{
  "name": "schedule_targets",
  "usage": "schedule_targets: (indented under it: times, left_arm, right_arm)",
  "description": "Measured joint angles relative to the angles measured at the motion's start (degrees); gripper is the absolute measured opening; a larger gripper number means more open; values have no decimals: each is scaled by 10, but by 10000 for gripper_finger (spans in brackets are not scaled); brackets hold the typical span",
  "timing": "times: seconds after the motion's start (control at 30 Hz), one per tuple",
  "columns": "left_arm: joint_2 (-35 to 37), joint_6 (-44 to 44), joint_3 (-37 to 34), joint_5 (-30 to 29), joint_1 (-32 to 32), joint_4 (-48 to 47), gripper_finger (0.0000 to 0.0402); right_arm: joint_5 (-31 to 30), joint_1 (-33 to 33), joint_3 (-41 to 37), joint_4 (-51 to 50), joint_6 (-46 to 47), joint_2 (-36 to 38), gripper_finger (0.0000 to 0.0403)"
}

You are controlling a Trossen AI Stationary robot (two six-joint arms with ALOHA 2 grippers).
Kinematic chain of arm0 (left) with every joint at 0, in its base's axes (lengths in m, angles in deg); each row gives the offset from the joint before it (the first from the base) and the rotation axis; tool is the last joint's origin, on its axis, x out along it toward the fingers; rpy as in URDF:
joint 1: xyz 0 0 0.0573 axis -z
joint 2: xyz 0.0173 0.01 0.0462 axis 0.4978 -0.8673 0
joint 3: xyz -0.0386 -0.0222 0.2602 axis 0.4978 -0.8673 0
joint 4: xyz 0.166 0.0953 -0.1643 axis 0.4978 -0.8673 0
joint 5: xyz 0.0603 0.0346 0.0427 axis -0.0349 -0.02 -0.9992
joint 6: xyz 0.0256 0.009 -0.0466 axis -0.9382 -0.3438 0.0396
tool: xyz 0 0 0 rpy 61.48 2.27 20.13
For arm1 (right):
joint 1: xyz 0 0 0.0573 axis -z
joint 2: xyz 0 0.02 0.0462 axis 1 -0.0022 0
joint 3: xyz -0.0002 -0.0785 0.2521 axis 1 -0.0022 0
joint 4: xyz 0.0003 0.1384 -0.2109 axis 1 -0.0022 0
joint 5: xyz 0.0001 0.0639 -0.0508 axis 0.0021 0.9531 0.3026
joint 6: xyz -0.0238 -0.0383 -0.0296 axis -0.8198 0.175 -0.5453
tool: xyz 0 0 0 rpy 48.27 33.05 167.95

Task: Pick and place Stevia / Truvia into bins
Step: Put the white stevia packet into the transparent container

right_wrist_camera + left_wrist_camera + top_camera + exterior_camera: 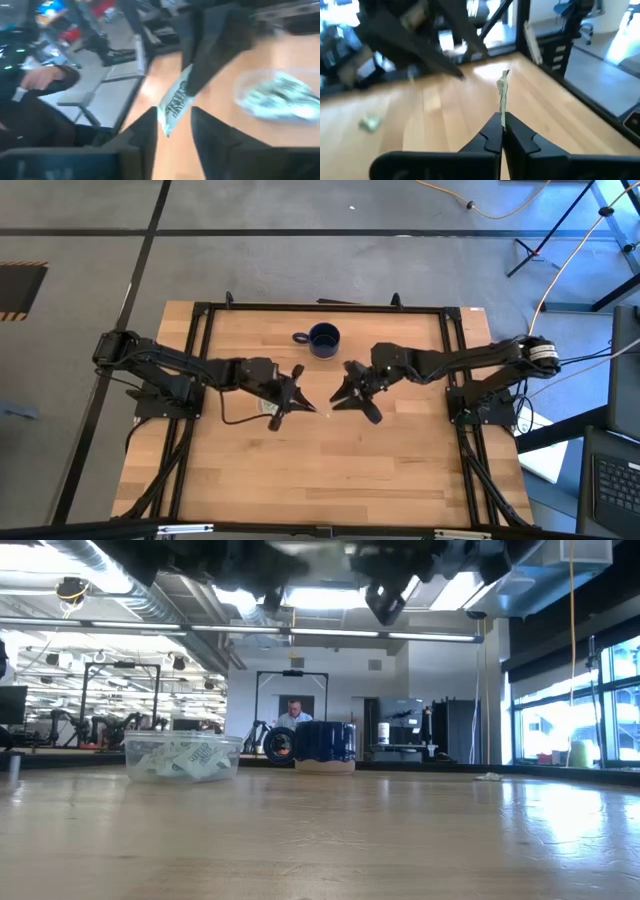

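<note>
The left gripper (pixel 501 131) pinches a thin, flat paper packet (pixel 503 95) (held on edge) above the wooden table (pixel 330 460); the right gripper (pixel 172 127) is spread apart

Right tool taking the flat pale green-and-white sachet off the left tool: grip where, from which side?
Grip the flat pale green-and-white sachet by its free end, beyond the shut left tool, closing on its two broad faces: it is thin and pinched at one end only. Come from opposite the left tool; the open right tool is still short of it.
</note>
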Motion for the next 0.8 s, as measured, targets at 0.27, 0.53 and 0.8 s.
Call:
schedule_targets:
  times: [0.27,0.53,0.8]
  left_arm:
    - [29,116,0,-11,-50,-238,3]
    - [76,229,0,-5,-111,-484,4]
    - [63,227,0,30,-147,-555,3]
  right_arm:
    - [-166,44,0,-224,-17,43,184]
    - [-295,73,0,-388,-10,45,189]
    - [-318,94,0,-417,0,45,189]
